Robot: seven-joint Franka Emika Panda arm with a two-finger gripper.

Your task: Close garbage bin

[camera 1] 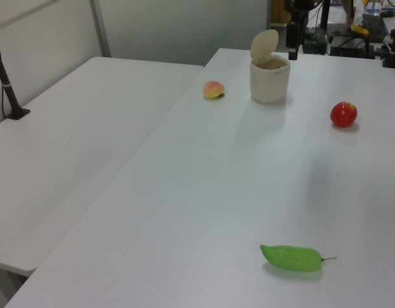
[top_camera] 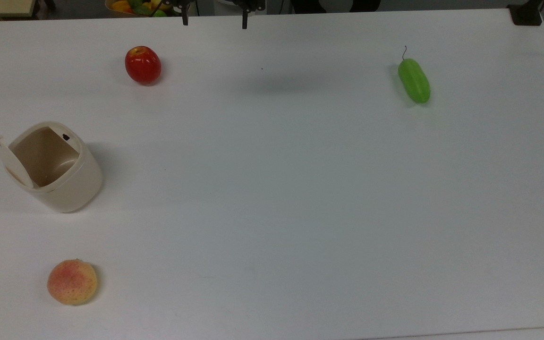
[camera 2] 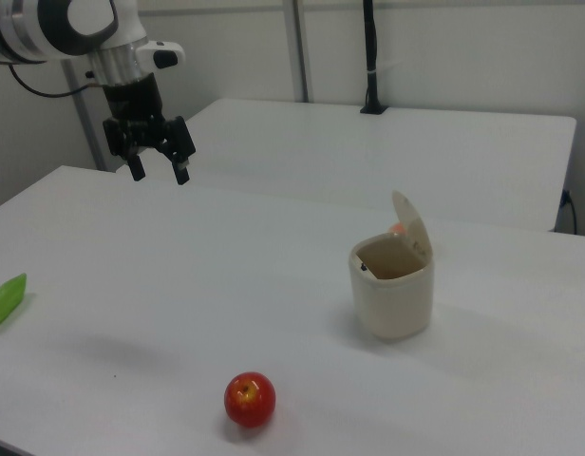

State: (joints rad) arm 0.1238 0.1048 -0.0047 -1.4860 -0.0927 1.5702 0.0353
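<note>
Task not started: garbage bin (top_camera: 57, 170) lid (camera 2: 412, 228) stands upright on hinge, brownish interior exposed. Jaws of gripper (camera 2: 160, 175) spread apart, holding nothing, high above counter (top_camera: 272, 189). Bin well apart from jaws, off to right view's right and far lower; apple (camera 2: 250, 399) below jaws, nearer the camera. Left to do, by judgement: travel across, get behind lid, push it down flat onto rim.
</note>
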